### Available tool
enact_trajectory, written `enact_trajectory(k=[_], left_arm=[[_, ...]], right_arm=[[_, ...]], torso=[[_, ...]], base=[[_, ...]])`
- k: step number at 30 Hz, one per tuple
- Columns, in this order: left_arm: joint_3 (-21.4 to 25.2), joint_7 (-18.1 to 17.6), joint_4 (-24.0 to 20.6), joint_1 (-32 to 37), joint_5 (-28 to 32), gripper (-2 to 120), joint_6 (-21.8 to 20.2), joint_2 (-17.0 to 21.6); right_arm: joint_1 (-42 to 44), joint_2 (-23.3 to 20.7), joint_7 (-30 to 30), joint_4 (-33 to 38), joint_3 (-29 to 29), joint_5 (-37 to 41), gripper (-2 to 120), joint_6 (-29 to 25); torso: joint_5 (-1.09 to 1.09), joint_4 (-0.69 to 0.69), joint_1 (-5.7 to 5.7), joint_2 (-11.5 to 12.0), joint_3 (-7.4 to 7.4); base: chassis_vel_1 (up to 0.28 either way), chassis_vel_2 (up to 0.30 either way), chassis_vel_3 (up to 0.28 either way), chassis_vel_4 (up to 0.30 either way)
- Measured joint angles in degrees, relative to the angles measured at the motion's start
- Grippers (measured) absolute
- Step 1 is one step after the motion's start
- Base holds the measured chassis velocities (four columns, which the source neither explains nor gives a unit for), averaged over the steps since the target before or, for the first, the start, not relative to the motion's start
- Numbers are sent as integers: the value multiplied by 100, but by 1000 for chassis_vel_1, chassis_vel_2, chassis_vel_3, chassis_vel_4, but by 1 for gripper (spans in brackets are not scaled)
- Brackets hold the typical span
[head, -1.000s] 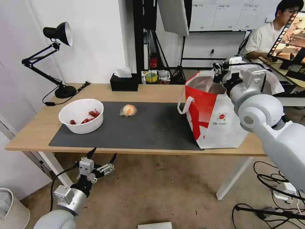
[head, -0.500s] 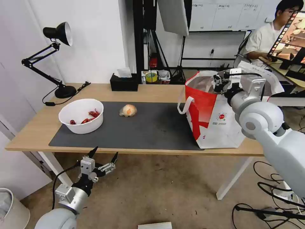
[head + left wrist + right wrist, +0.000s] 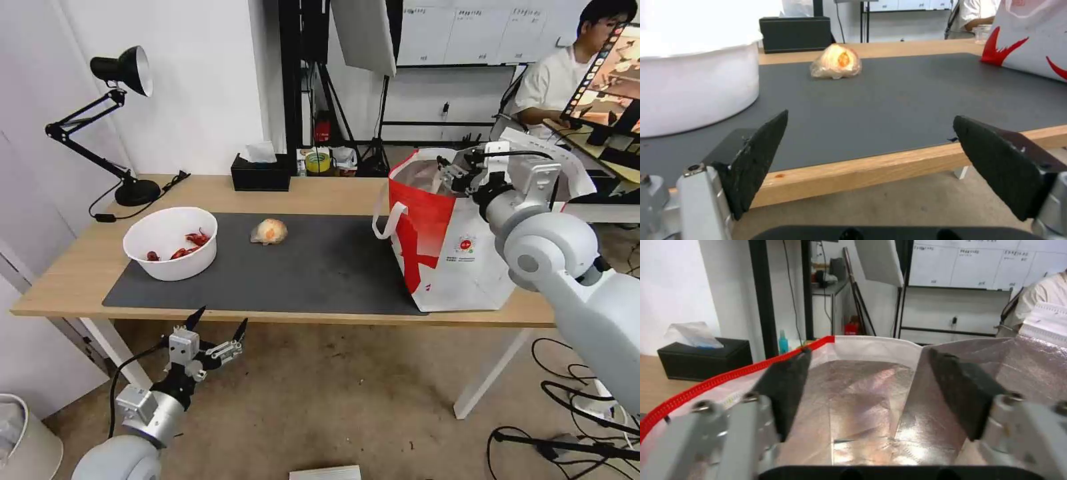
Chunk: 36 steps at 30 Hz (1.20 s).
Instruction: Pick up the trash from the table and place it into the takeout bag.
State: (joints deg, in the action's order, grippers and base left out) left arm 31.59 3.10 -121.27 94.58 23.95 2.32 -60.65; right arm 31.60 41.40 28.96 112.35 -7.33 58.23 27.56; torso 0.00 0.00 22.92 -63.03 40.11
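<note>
Table [image 3: 320,193] bears takeout bag [image 3: 453,260]; right pincer [image 3: 453,175], spread empty, hangs over its mouth.

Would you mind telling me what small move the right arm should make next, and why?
Probably pull the right end effector up and away from the bag: it sits open and empty over the bag's mouth, while the plastic wad and bowl remain on the table.
</note>
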Motion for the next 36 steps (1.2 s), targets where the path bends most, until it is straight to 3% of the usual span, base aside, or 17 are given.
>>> enact_trajectory(k=[8,14,20,27,33,35,36], left_arm=[[20,4,-37,39,-3,100,-2,-29],[41,5,-82,81,-14,100,-3,-43],[128,5,-130,135,-16,100,-3,-47],[202,5,-157,192,-11,100,-1,-63],[275,12,-140,235,-2,100,16,-86],[275,12,-140,235,-2,100,16,-86],[290,14,-125,241,-1,100,19,-95]], right_arm=[[86,-38,0,76,-68,96,99,22],[114,-12,-229,241,-80,463,100,-241],[184,2,-1062,673,119,723,100,-729],[606,-22,-1603,1050,353,408,100,-1029],[1669,-65,-1795,1388,367,-266,100,-1063],[1669,-65,-1795,1388,367,-266,100,-1063],[2207,-64,-1791,1486,257,-570,100,-1140]], torso=[[0,0,0,0,0],[0,0,0,0,0],[-1,1,0,0,0],[0,1,0,0,0],[1,0,0,0,0],[1,0,0,0,0],[1,-1,0,0,0]], base=[[0,0,0,0],[0,0,0,0],[0,0,0,0],[0,0,0,0],[0,0,0,0],[0,0,0,0],[0,0,0,0]])
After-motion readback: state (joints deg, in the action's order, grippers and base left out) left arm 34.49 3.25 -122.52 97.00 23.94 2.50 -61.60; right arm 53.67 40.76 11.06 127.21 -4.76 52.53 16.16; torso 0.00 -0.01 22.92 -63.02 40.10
